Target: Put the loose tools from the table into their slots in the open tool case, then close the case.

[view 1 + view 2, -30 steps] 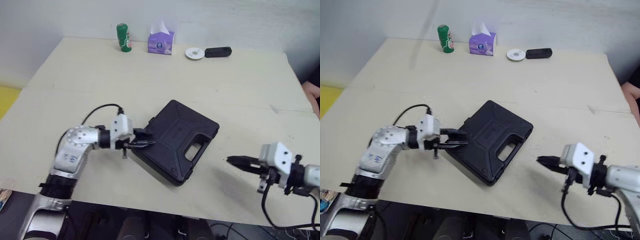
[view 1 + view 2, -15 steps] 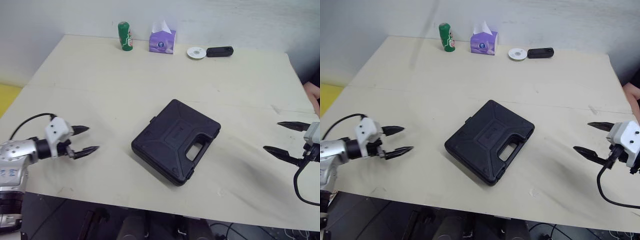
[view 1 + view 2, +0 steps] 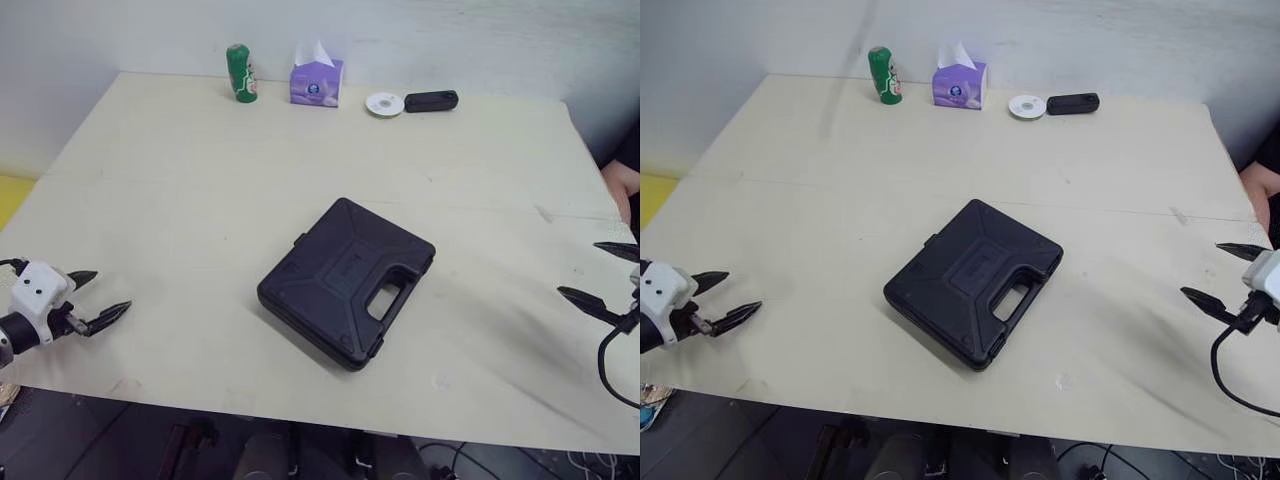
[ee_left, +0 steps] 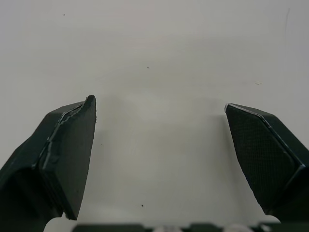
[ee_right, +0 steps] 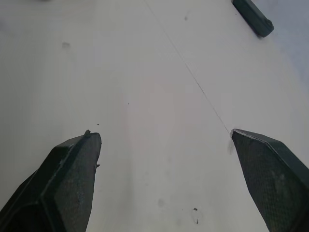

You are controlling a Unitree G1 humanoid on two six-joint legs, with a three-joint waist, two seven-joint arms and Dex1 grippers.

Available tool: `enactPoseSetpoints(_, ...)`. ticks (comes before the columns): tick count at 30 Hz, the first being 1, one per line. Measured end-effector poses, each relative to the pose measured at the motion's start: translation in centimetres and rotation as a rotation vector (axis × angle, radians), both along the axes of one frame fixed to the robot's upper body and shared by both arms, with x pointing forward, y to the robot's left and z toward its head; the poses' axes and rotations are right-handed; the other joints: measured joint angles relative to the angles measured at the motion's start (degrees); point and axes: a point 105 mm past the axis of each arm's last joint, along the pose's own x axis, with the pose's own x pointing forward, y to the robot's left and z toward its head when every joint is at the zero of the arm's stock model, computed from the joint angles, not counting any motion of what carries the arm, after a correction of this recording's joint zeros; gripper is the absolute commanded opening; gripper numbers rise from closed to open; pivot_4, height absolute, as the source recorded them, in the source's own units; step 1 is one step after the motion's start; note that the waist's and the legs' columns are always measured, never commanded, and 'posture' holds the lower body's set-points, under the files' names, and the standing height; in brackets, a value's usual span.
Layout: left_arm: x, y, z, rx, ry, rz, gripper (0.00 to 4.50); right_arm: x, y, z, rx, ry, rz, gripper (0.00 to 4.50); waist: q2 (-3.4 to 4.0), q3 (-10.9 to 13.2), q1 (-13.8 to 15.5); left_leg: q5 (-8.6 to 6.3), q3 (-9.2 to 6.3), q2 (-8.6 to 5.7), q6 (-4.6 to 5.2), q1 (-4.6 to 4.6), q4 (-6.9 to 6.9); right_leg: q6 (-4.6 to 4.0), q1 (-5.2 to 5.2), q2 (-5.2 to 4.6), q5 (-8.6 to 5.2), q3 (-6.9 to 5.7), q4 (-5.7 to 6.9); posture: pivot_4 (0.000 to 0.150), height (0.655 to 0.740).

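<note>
A black tool case (image 3: 346, 281) lies closed and flat in the middle of the table (image 3: 200, 170), its handle cut-out toward the right front. My left gripper (image 3: 100, 296) is open over the table's front left edge, well left of the case, with nothing between its fingers (image 4: 67, 154). At the far right edge my right gripper (image 3: 602, 274) stands open and empty too, its fingers (image 5: 67, 179) spread wide over bare tabletop. No loose tools lie on the table.
Along the back edge stand a green bottle (image 3: 240, 73), a purple tissue box (image 3: 317, 80), a white disc (image 3: 384, 104) and a black oblong device (image 3: 432, 100). A person's hand (image 3: 625, 190) shows at the right edge.
My left gripper has let go of the case's left edge and drawn back to the front left corner. The right gripper has opened and pulled away to the right. The case is unmoved.
</note>
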Motion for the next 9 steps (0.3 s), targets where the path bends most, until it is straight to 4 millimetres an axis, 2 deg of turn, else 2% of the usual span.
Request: enactPoseSetpoints(9,-0.31,-0.22,-0.14,0.021,-0.011,0.0,4.5,0.28,0.4,-0.59,0.002,0.021,0.004,4.44,0.01,0.0,-0.5,0.02,0.15,0.0,-0.05,0.14,-0.02,0.0,-0.03,-0.01,0.0,0.14,0.25,0.15,0.74)
